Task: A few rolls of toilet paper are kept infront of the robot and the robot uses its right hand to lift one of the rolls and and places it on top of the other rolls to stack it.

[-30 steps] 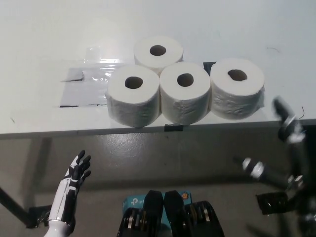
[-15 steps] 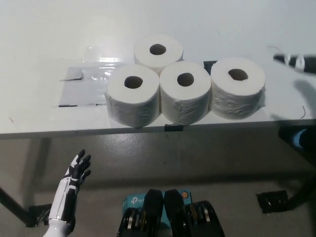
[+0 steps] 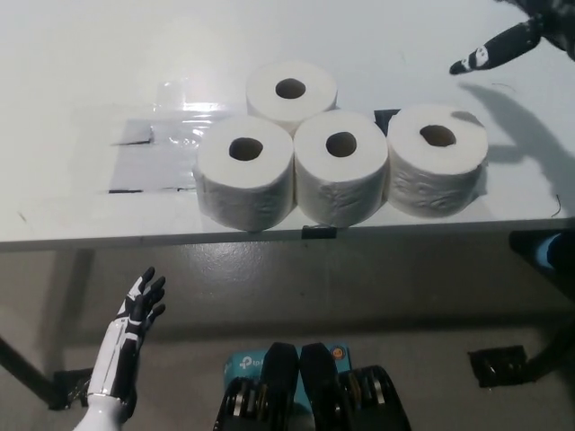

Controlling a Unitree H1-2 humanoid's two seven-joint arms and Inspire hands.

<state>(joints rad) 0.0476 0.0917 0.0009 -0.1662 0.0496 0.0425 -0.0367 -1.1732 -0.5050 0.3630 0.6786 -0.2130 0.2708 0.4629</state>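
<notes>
1. Right hand (image 3: 530, 27) has gone from low at the counter's (image 3: 81, 81) near right edge 1.0 s ago to the far right corner of the view now, above the counter, mostly cut off by the frame
2. Only a dark finger or 2 show, stretched out toward the left; the rest of the fingers (image 3: 490, 52) are out of frame, so cannot tell if they are apart or together; nothing visibly held
3. Meaning for the task: the arm is up over the counter, reach looks started, no roll touched or lifted, stacking not begun
4. 4 rolls stand upright on the counter, holes up, same layout as 0.5 s ago; the slight offset looks like the whole view shifting
5. Right roll (image 3: 437, 162) sits nearer the robot than the fingers and a little left of them, apart, no contact; it is the closest roll to them and the likely pick
6. Middle roll (image 3: 340, 167) is further left of the fingers, touching the right roll; front-left roll (image 3: 244, 172) further left again
7. Back roll (image 3: 291, 94) is well left of the fingers, nestled behind the gap between the front-left and middle rolls
8. Hand shadow falls on the counter just right of the right roll
9. Left hand (image 3: 135, 319) rests low, below the counter edge, fingers apart, empty
</notes>
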